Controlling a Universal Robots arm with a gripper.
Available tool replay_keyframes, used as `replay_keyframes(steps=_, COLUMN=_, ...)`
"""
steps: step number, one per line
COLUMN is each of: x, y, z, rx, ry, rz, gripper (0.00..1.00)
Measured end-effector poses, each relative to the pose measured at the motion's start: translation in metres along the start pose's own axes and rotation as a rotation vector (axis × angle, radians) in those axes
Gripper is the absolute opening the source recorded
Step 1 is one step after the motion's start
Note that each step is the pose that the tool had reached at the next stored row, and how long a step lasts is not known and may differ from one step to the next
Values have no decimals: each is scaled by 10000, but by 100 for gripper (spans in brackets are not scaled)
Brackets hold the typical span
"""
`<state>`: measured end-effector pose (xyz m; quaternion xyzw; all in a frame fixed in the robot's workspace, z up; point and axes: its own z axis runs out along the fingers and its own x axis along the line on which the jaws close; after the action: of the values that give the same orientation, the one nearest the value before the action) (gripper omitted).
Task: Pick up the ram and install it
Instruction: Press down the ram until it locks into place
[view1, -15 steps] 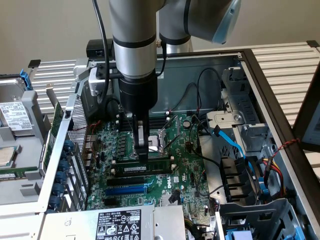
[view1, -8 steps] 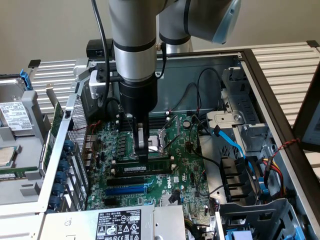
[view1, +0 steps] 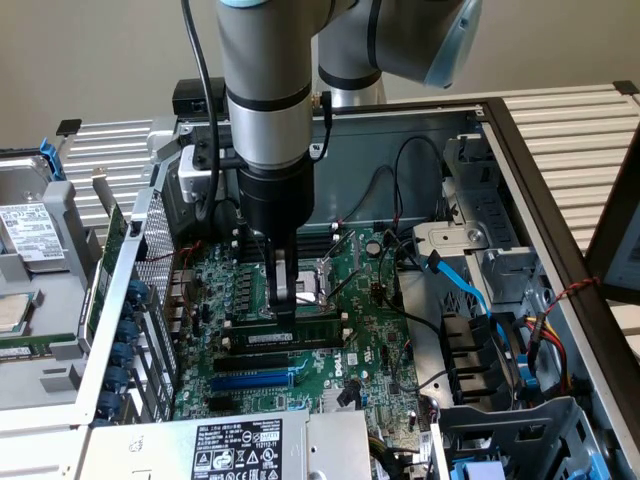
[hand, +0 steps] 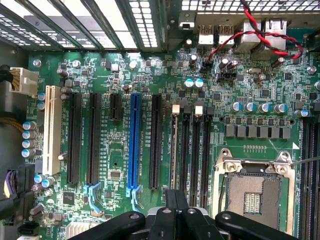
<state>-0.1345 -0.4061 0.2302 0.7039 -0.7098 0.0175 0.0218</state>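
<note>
The ram (view1: 300, 337) is a long green stick with a small white label. It stands on edge in one of the black memory slots of the motherboard (view1: 370, 340), level along its length. My gripper (view1: 285, 312) comes straight down over it at about its middle, fingers shut, tips close to its top edge. In the wrist view the shut gripper (hand: 175, 200) sits over the ram (hand: 174, 150), seen edge-on as a thin strip in the slot beside the bare memory slots (hand: 192, 150). I cannot tell whether the tips pinch the stick, only rest on it or do not touch it yet.
A blue expansion slot (view1: 255, 381) (hand: 134, 145) runs parallel to the ram. The CPU socket (view1: 325, 275) (hand: 252, 192) lies just past the memory slots. The power supply (view1: 235, 450), the perforated case wall (view1: 130, 300) and a drive cage with blue cables (view1: 480, 300) hem in the board.
</note>
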Motion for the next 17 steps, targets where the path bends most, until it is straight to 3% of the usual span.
replay_keyframes(steps=17, x=28, y=0, z=14, rx=-3, ry=-84, rz=-1, gripper=10)
